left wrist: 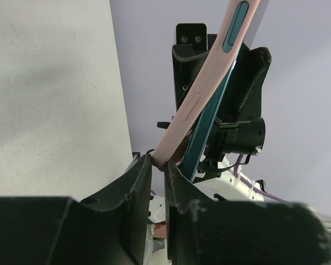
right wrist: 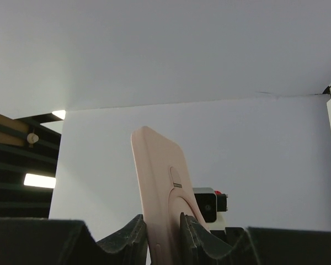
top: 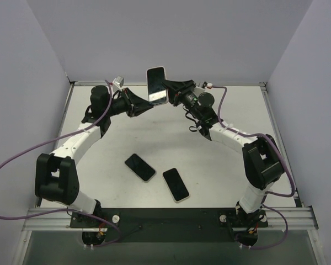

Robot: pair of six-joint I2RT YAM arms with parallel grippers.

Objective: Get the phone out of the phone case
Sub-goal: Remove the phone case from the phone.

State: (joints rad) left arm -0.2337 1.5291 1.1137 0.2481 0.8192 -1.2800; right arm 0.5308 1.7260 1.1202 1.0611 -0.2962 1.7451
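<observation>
Black left gripper: pinching the lower corner of the pink phone case, which is only partly parted from the teal phone. Right gripper: clamped on the same case, aloft above the surface. Two loose phones lie below.

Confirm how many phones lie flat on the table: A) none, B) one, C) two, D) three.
C: a dark phone and a second phone lie flat on the table, while the pink-cased phone is held in the air.
</observation>
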